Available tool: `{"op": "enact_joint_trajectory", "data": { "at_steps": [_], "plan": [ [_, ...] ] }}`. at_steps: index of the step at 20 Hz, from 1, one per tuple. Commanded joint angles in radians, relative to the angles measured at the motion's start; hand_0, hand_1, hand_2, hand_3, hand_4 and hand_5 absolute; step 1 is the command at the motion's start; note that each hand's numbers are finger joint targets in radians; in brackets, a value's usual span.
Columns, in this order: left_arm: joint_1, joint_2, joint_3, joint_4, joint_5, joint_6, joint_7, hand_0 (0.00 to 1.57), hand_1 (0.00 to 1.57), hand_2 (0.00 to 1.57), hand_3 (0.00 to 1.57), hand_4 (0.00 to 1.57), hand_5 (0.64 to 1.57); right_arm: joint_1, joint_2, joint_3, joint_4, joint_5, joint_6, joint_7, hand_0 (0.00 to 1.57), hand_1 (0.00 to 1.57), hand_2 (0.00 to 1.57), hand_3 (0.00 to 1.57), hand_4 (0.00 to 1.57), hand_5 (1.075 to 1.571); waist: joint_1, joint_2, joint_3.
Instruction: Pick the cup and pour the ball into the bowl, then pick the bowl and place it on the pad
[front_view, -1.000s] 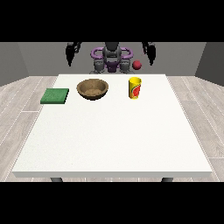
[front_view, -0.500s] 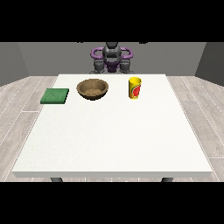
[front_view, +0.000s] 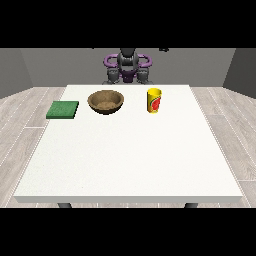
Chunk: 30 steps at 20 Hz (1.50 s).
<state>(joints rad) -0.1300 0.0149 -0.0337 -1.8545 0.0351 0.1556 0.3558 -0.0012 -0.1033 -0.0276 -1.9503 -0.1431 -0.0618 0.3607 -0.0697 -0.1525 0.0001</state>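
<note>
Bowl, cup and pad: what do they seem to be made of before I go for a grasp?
The bowl looks like wood: brown, matte, with a mottled grain-like inside. The cup looks like smooth plastic or coated paper, I cannot tell which: even yellow wall with a red and green print. The pad looks like a flat, dull green mat, maybe foam or fabric; it shows no shine.

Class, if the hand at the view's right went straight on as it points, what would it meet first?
Cannot be settled: that hand shows only as a dark sliver at the top, so its heading is unreadable. The yellow cup stands nearest on that side.
</note>
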Motion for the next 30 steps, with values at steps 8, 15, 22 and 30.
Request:
{"op": "enact_joint_trajectory", "data": {
  "at_steps": [8, 15, 22, 30],
  "plan": [
    [-0.075, 0.037, 0.094, 0.233, -0.022, -0.05, -0.479, 0.0, 0.0, 0.0, 0.0, 0.55, 1.487, -0.11, -0.018, -0.091, 0.11, -0.058, 0.093, -0.293, 0.0, 0.0, 0.0, 0.0, 0.69, 1.543, -0.021, 0.378, -0.0005],
    [-0.122, 0.066, 0.14, 0.524, -0.005, -0.123, -0.671, 0.0, 0.0, 0.0, 0.0, 0.25, 1.475, -0.179, -0.084, -0.171, 0.147, -0.128, 0.132, -0.258, 0.0, 0.0, 0.0, 0.0, 0.68, 1.555, -0.04, 0.402, -0.0007],
    [-0.213, 0.074, 0.166, 0.753, 0.0, -0.137, -0.68, 0.0, 0.0, 0.0, 0.0, 0.11, 1.436, -0.125, -0.074, -0.176, 0.306, -0.11, 0.182, -0.343, 0.0, 0.0, 0.0, 0.0, 0.66, 1.559, -0.018, 0.288, -0.0003],
    [-0.272, 0.08, 0.215, 1.021, -0.007, -0.13, -0.905, 0.0, 0.0, 0.0, 0.0, 0.21, 1.435, -0.148, -0.115, -0.216, 0.337, -0.125, 0.219, -0.368, 0.0, 0.0, 0.0, 0.0, 0.67, 1.563, -0.042, 0.327, -0.0005]
  ]
}}
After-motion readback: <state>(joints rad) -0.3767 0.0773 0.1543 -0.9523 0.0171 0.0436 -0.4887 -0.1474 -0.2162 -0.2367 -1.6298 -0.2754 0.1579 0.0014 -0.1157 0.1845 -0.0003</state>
